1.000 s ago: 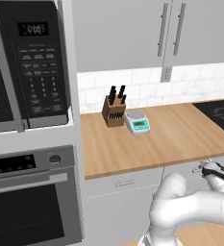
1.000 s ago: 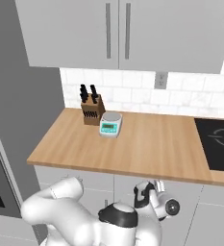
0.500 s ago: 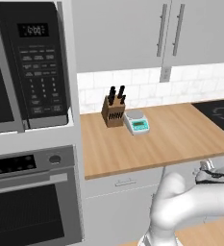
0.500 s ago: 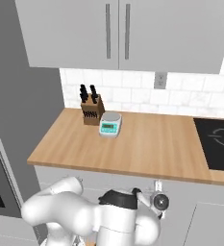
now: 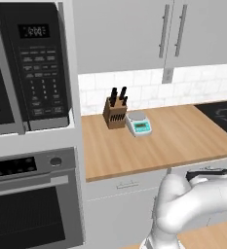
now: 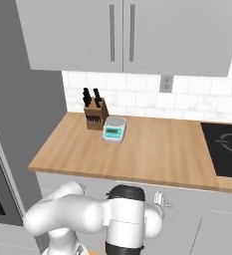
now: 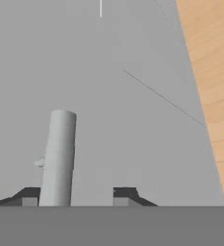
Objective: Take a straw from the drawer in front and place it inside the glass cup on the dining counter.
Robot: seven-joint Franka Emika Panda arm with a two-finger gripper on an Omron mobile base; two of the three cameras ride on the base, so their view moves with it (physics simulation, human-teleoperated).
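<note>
Worktop (image 5: 183, 141): one, wooden, white tile behind.
Upper doors (image 6: 122, 35): two, vertical handles.
Microwave (image 5: 22, 68): one, above one oven (image 5: 27, 204).
Drawer (image 7: 132, 120): one grey front close before the claw; handle (image 7: 58, 158) one bar, just by the left fingertip (contact unclear).
Knife block (image 5: 115, 113): one.
Scale (image 5: 138, 123): one, beside the block.
Gripper (image 7: 77, 194): partly parted, the handle bar between the tips.
</note>
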